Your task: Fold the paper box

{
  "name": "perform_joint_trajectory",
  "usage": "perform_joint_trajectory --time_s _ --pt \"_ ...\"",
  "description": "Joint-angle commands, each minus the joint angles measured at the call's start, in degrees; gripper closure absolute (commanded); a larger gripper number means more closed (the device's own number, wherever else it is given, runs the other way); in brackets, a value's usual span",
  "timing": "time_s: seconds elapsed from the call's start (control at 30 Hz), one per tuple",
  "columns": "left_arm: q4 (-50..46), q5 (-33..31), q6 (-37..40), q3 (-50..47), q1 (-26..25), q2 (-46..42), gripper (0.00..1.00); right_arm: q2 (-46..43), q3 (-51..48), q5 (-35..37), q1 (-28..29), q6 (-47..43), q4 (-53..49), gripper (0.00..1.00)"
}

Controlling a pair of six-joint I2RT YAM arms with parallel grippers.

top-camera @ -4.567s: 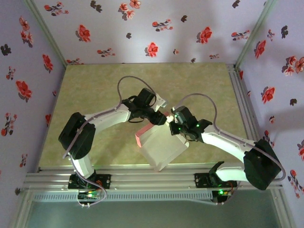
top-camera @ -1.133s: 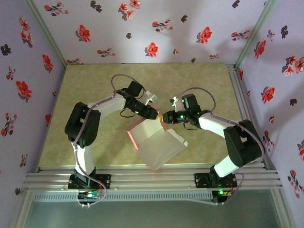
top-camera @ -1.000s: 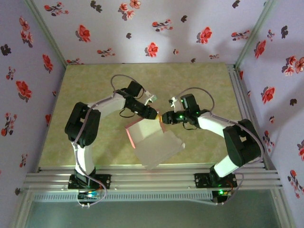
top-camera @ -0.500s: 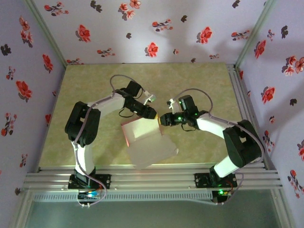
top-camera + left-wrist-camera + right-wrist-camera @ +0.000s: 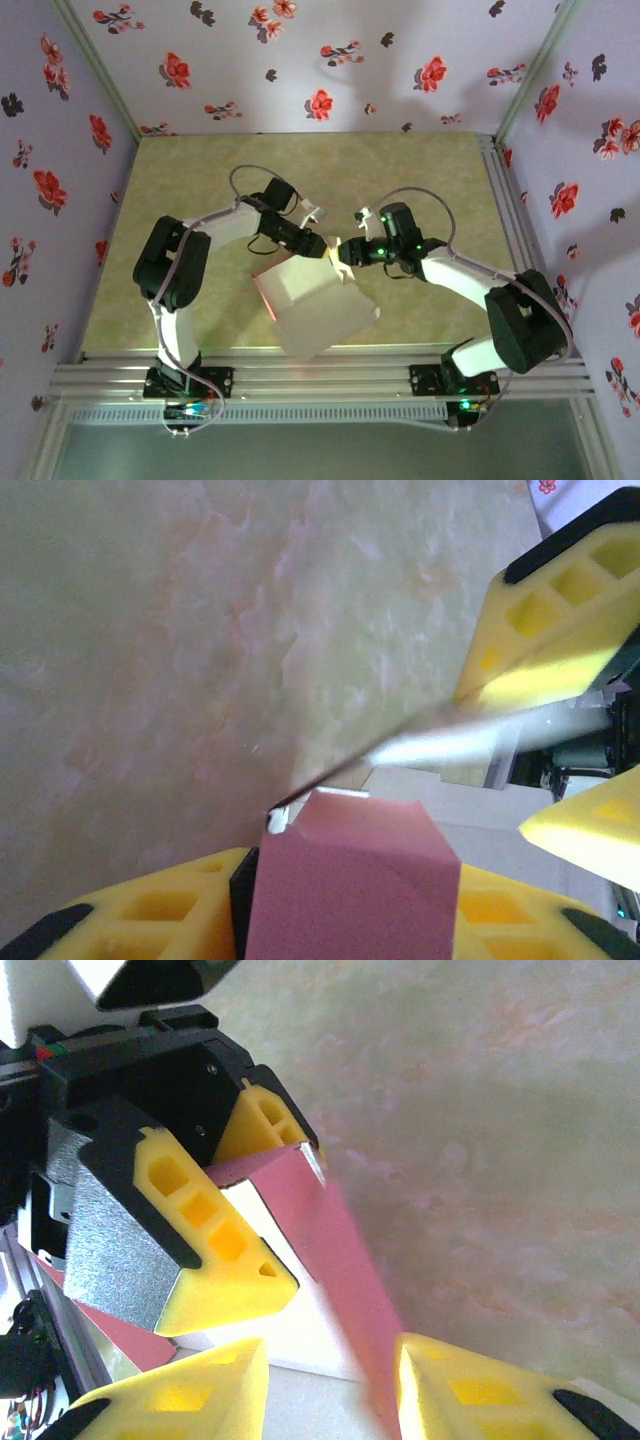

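The paper box is seen over the near half of the table, with its pale face turned up and its pink face showing along the left edge. At its far corner, a pink flap of the box is clamped between the fingers of the left gripper. The right gripper, just beside it, is held with jaws apart, a pink panel passing between them against one finger.

A partly folded paper box, pale grey-white with a salmon pink outer face, is seen tilted at the front middle of the table, its far pink flap raised.
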Motion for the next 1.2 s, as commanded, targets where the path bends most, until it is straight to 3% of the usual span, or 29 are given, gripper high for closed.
perform_joint_trajectory --time_s 0.0,0.27,0.37,0.53,0.67,0.87,1.17 --pt "0.26 -0.79 1.05 -0.72 0.46 -3.32 0.59 0.46 -0.98 -0.39 0.81 0.6 0.49 0.61" --pt "0.43 -1.8 0.57 -1.26 0.46 -3.63 0.59 1.0 -1.02 1.8 0.98 1.65 2.06 0.64" --pt "0.42 -2.08 -0.11 -1.09 0.46 -4.67 0.59 0.4 0.97 7.87 2.27 -1.23 -3.38 0.66" --pt "0.0 -2.09 -1.36 -0.86 0.46 -6.56 0.59 0.35 2.77 18.39 6.12 -4.97 -8.1 0.79" --pt "-1.44 -2.24 -1.34 -1.33 0.46 -8.06 0.59 -0.31 2.37 22.14 7.83 -5.94 -8.04 0.88" --pt "-3.52 -2.44 -0.58 -2.43 0.46 -9.85 0.59 -1.11 2.81 23.19 8.17 -7.53 -9.01 0.97" --pt "-5.91 -1.64 0.19 -1.07 0.8 -9.97 0.57 -2.99 3.51 24.69 9.18 -10.68 -12.65 0.98"
